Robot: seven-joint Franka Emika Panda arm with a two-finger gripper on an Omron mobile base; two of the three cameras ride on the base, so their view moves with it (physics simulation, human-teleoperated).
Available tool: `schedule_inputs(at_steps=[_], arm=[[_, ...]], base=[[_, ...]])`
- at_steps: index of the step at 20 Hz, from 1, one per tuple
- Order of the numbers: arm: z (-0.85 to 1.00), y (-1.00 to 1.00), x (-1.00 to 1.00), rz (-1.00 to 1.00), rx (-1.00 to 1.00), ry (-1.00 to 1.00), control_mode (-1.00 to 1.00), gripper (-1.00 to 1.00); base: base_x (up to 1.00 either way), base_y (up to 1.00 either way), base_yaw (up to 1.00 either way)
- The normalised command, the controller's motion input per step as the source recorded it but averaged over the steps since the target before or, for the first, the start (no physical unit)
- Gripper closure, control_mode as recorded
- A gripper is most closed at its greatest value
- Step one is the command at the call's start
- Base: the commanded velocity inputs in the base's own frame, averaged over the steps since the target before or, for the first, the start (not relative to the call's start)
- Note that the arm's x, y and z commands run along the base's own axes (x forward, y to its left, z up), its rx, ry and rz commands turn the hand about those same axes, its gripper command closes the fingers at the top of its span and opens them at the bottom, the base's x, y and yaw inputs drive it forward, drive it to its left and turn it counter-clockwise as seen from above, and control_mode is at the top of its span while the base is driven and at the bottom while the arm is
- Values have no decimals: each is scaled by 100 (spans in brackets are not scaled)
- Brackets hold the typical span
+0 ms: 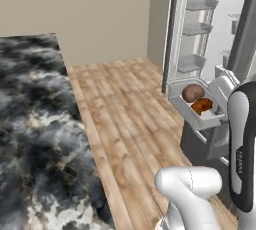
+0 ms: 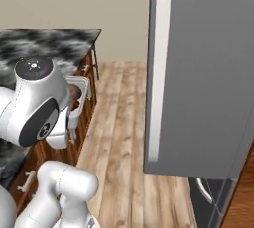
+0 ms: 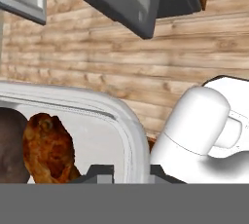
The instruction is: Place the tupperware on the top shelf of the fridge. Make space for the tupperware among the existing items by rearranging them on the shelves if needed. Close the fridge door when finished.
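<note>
Carrying the tupperware (image 1: pixel 197 105) toward the open fridge (image 1: pixel 200 29), the arm has it up in the air above the wooden floor (image 1: pixel 125 119), with the jaws (image 3: pixel 130 169) clamped on one rim wall: one fingertip sits inside the tub, the other outside it. From the hand view the orange-brown piece of food (image 3: pixel 48 147) lies just beside the inner fingertip, and the round brown lump (image 3: pixel 9 145) sits further along from it. The tub looks roughly level, and I'd judge it should be kept that way, since a pinch on a single thin wall lets the load swing or slip if the wrist rolls.

Ahead of the jaws stands the open door with its grey bins (image 1: pixel 192 29); the top shelf I cannot make out from where I stand. In the right base view the open door panel with its long white handle (image 2: pixel 158 73) stands off to one side of the held tub (image 2: pixel 79 95), and the marbled surface (image 2: pixel 44 43) lies behind it.

The step, as I read it, is to bring the tub round the door bins without clipping them, lift it to the height of the upper shelf, and enter flat and slowly. Whether space must first be cleared there cannot be told yet.
</note>
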Motion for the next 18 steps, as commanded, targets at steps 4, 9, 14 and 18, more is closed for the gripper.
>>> schedule_inputs(at_steps=[4,9,14,18], arm=[[0,0,0,0,0,0,100,100],[0,0,0,0,0,0,100,100],[0,0,0,0,0,0,100,100],[0,0,0,0,0,0,100,100]], base=[[100,6,31],[100,0,15],[100,0,-13],[77,-1,-47]])
